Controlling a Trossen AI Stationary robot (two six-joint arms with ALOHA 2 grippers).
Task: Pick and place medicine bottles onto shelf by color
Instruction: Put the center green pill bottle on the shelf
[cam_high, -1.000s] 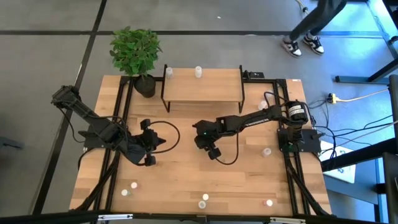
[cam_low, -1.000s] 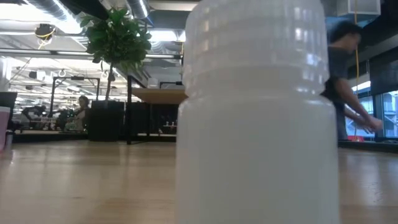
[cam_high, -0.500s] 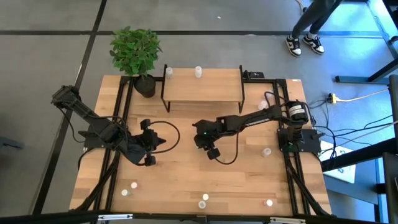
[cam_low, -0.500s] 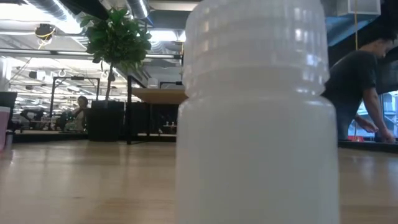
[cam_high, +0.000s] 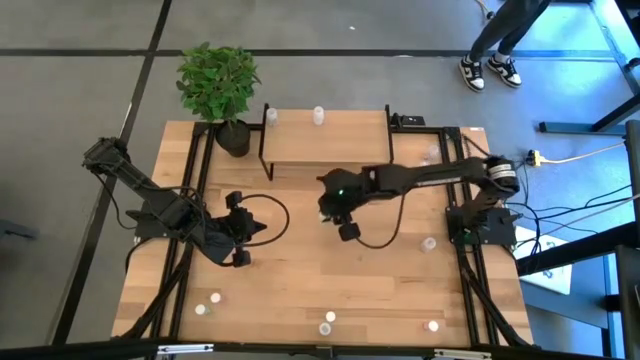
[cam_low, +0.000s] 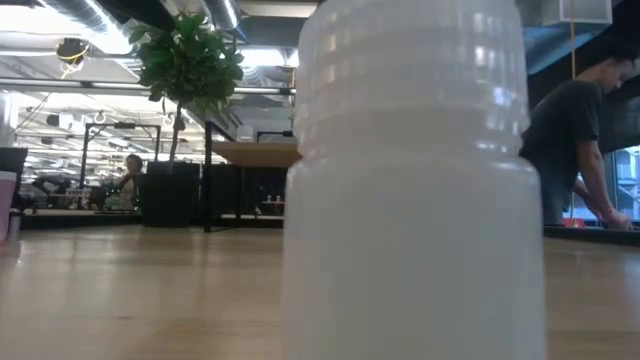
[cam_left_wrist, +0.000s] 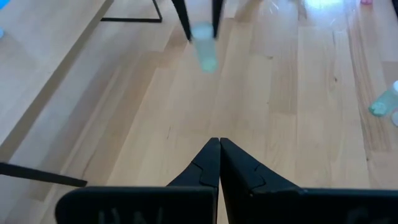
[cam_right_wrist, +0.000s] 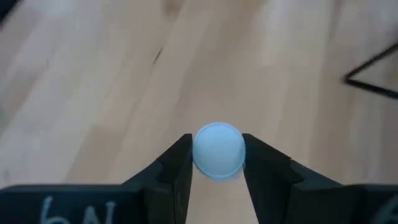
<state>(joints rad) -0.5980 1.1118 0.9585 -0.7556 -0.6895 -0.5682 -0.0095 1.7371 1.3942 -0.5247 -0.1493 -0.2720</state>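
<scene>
Right gripper (cam_right_wrist: 216, 163) is clamped on a white-capped bottle (cam_right_wrist: 218, 150), one finger (cam_right_wrist: 177, 165) on each side of the cap, held over bare wood. In the high view that gripper (cam_high: 340, 212) sits mid-desk, just in front of the shelf (cam_high: 325, 137), nearer its right half. Left gripper (cam_left_wrist: 216, 163) has its fingertips pressed together with nothing between them; it waits over the left-centre of the desk (cam_high: 300, 270), seen in the high view at (cam_high: 238, 238). Two bottles stand along the shelf's back edge: one at the left corner (cam_high: 272, 116), one near the middle (cam_high: 319, 114). More bottles are loose on the desk: two near the front-left corner (cam_high: 207, 304), two at front-centre (cam_high: 328, 322), one toward the front-right corner (cam_high: 432, 325), one by the right edge (cam_high: 429, 243). Low view is mostly blocked by one whitish bottle (cam_low: 415, 190) right at the lens (cap colour can't be told there). Potted plant (cam_high: 220, 85) at the desk's back-left corner. A person (cam_low: 572, 140) is bent over beyond the desk's right side.
</scene>
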